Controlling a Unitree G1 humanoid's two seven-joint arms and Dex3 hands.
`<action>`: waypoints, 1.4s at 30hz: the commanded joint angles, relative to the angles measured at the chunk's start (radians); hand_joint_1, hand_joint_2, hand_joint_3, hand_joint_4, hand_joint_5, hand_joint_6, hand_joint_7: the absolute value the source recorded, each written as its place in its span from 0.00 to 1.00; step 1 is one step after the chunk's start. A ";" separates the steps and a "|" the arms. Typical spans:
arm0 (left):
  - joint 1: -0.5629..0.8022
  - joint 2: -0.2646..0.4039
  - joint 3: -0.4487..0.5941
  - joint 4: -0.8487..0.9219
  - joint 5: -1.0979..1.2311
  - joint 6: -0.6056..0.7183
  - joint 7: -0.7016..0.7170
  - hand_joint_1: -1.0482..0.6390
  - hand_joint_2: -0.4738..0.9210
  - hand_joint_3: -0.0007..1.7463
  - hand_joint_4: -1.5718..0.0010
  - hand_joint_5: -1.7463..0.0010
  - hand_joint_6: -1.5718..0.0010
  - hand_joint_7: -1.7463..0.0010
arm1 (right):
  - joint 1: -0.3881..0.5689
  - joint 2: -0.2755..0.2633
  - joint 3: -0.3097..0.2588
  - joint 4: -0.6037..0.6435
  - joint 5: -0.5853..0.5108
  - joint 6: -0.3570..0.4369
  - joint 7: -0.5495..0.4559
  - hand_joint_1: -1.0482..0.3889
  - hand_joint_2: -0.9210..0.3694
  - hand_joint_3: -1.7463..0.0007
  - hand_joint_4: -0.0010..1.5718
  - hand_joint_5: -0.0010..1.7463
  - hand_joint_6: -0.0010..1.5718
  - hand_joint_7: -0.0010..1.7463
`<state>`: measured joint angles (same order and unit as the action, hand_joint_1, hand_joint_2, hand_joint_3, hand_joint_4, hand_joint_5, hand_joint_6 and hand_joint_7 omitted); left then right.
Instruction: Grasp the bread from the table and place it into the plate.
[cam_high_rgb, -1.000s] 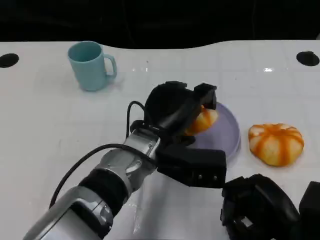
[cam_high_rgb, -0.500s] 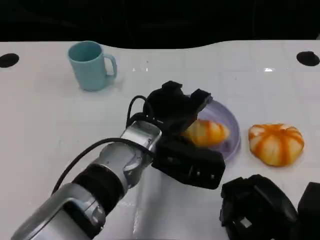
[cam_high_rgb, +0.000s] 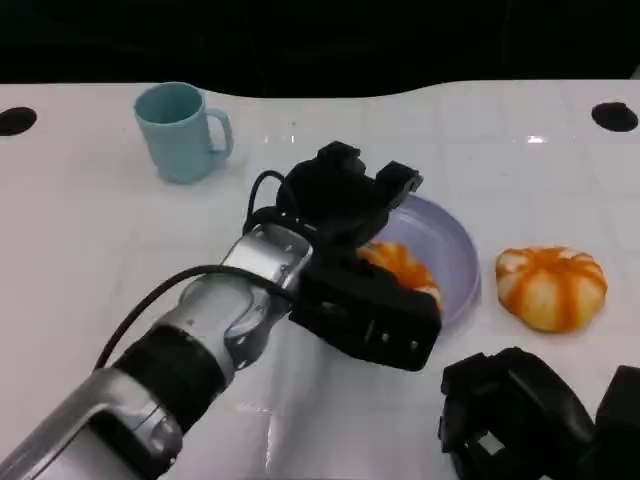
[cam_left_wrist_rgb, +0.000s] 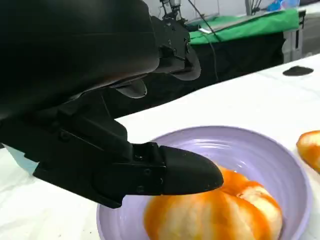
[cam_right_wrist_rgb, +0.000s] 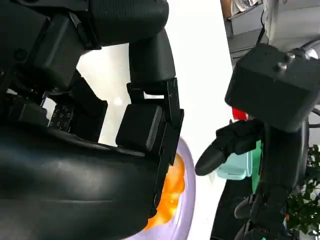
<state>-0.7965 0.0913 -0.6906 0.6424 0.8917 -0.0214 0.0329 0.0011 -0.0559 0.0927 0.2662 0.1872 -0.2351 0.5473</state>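
While a teal mug (cam_high_rgb: 182, 130) stands untouched at the far left of the white table (cam_high_rgb: 80, 250), the left hand (cam_high_rgb: 345, 205) is seen over the near-left rim of the lavender plate (cam_high_rgb: 455, 250), with nothing clasped in it and its fingers (cam_left_wrist_rgb: 185, 172) spread apart just above the bread (cam_high_rgb: 400, 268). That bread is seen lying inside the plate, resting on its floor, so the placing itself can be judged done. Whether a fingertip is touching the crust cannot be told from the wrist view. To the right of the plate, a second orange-striped bun (cam_high_rgb: 552, 287) is left on the table, apart from the rim. At the lower right, the right hand (cam_high_rgb: 520, 420) is held low near the table edge; whether it is open or closed cannot be told. What is left, by this judgement, is for the left hand to be drawn clear of the plate
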 joint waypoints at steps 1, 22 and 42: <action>0.069 0.064 0.040 -0.112 -0.028 -0.010 -0.022 0.08 1.00 0.27 0.99 0.53 0.94 0.77 | 0.008 -0.007 -0.003 -0.008 0.006 0.000 -0.001 0.00 0.66 0.22 0.98 0.74 1.00 0.58; 0.565 0.233 0.304 -0.636 -0.277 -0.262 0.017 0.27 1.00 0.19 0.62 0.41 0.60 0.82 | 0.014 -0.032 -0.005 -0.027 0.010 0.044 0.005 0.00 0.69 0.22 0.99 0.73 1.00 0.57; 0.824 0.057 0.425 -0.432 -0.937 -0.599 -0.202 0.23 1.00 0.25 0.48 0.00 0.60 0.05 | 0.029 -0.037 -0.007 -0.049 0.011 0.056 0.007 0.00 0.68 0.22 0.99 0.74 1.00 0.58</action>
<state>-0.0050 0.1731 -0.2815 0.1887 0.0360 -0.6017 -0.1207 0.0164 -0.0795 0.0935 0.2249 0.1915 -0.1805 0.5536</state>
